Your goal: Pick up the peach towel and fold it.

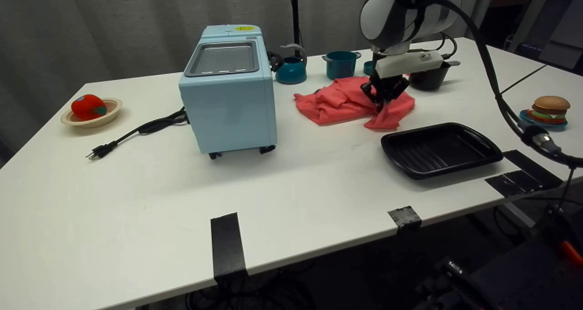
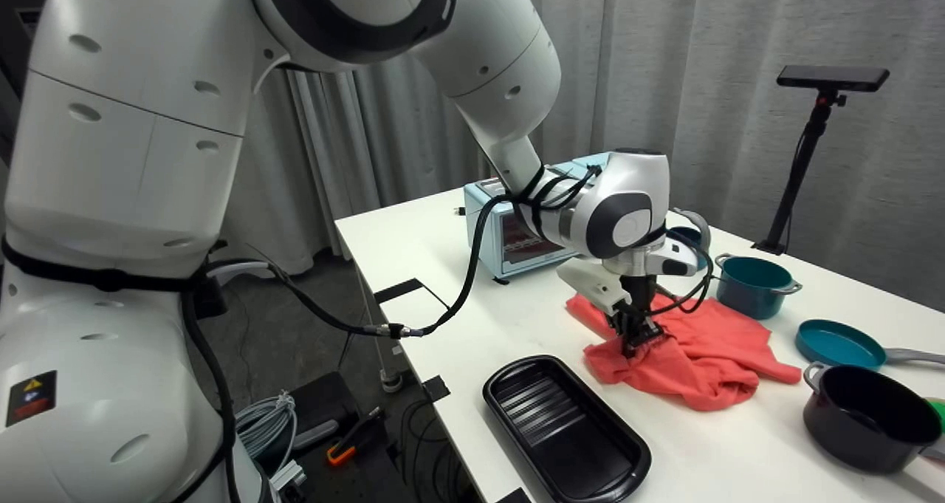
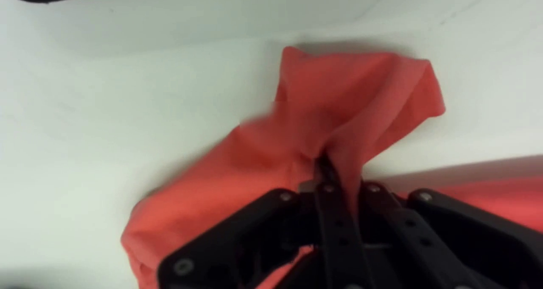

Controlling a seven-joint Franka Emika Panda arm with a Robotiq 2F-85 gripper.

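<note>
Wrist view: I see the gripper [image 3: 351, 191] grasping a twist of towel [image 3: 250, 174], cloth nipped between its jaws, a detail borne out by both exterior views.
Towel: rumpled on the table [image 1: 309, 187], between tray [image 1: 442, 148] and pots [image 2: 757, 292] in both exterior views.
Fold: best, I think, to raise the pinched part slightly, carry it smoothly over the rest, lay it flat, then let go.
Skillet [image 2: 840, 344]: plain in an exterior view; the wrist view lacks it.
</note>
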